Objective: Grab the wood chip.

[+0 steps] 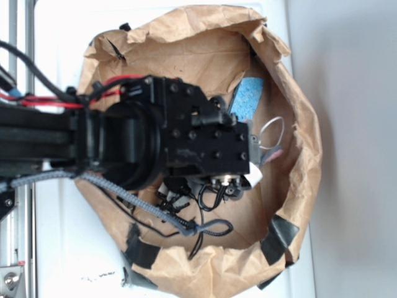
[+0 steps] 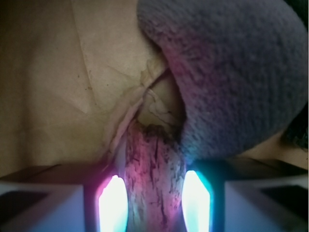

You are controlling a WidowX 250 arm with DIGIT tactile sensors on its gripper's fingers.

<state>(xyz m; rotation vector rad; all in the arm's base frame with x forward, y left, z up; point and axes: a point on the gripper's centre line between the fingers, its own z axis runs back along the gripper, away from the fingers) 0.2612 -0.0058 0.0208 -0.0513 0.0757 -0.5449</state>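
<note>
Fingertips of the black robot gripper (image 2: pixel 154 203) glow, spread either side of the rough brown streaky wood chip (image 2: pixel 153 169), not visibly pinching. It looks light, stiff and splintery; mid-length seems the best hold. Beyond, the grey plush toy (image 2: pixel 227 72) crowds its far end on crumpled tan paper (image 2: pixel 53 82).

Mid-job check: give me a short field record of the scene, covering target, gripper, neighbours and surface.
target: wood chip, streaky brown, lying lengthwise between the fingers
gripper: gripper low over the chip, one glowing fingertip on each side; contact cannot be told
neighbour: grey plush toy close against the chip's far right
surface: crumpled brown paper, a raised fold by the chip's far end
also in bin: blue sponge
</note>
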